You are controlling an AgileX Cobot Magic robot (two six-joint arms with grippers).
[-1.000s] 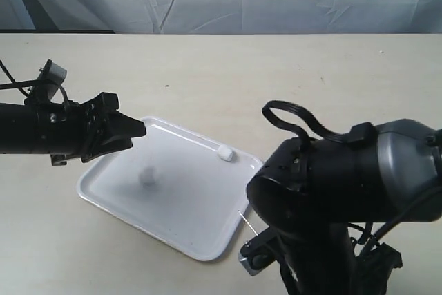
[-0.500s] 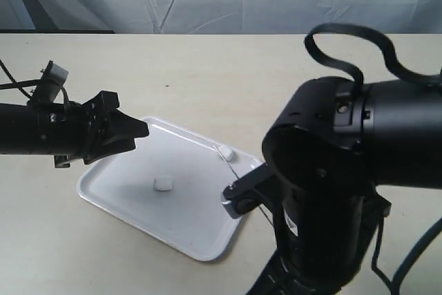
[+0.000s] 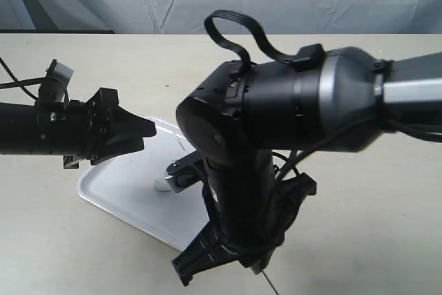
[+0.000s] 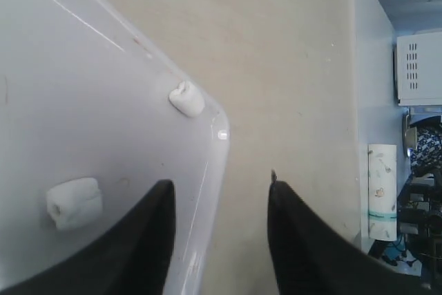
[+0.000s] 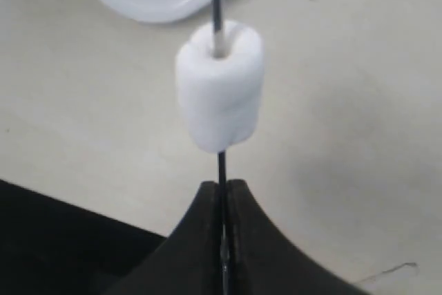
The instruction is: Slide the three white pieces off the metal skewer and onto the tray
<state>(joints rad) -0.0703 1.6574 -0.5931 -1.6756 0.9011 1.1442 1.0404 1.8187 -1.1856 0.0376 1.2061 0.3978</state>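
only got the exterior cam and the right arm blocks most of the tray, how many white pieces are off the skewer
observer: Two. In the left wrist view they lie on the tray: one white piece at its rounded corner, the other further in.
operator: and the third
observer: The right wrist view shows the third piece threaded on the metal skewer, close to the right gripper, which is shut on the rod.
operator: left gripper holding anything
observer: No. The left gripper is open and empty, over the tray's corner edge.
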